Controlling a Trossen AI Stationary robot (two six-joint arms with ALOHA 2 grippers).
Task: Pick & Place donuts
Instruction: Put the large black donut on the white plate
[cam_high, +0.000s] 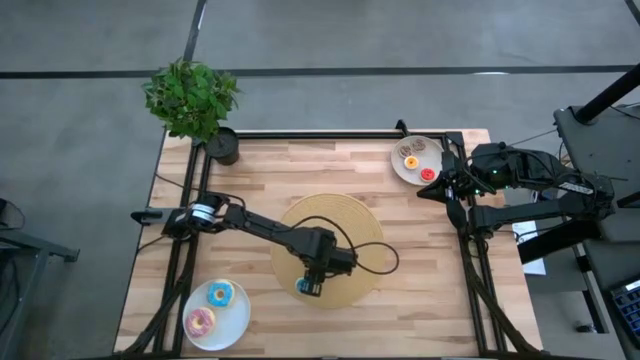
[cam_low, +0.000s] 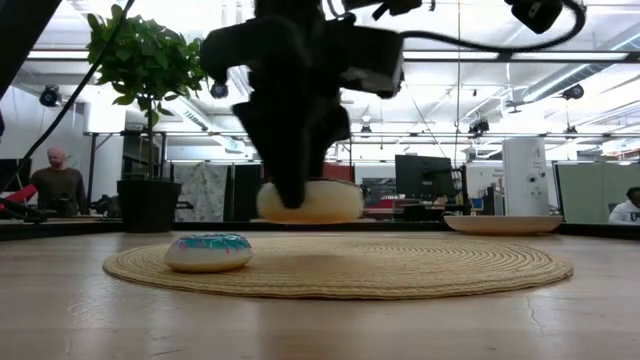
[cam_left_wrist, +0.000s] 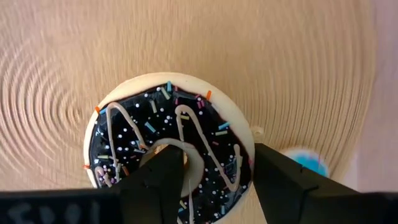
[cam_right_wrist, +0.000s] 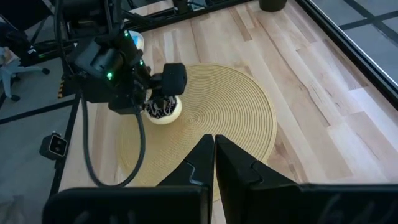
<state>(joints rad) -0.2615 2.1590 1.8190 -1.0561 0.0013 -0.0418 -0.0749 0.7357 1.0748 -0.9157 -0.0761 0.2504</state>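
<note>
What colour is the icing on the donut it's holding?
Dark chocolate icing with pale zigzag drizzle and sprinkles; clearest from the left wrist.

A round woven tan mat (cam_high: 345, 225) lies near the middle of the light wooden table (cam_high: 430, 240), its coiled rings plain in the left wrist view. Well away from the mat, at the table's far left corner, a leafy green plant (cam_high: 190, 97) stands in a dark pot (cam_high: 222, 146). A white plate (cam_high: 408, 170) sits beyond the mat toward the far right corner, and another white plate (cam_high: 240, 322) sits on the mat's near left side, at the table's front edge. In the low view, past the mat, an office room shows, with a seated person (cam_low: 57, 184) at far left and ceiling lights overhead.
</note>
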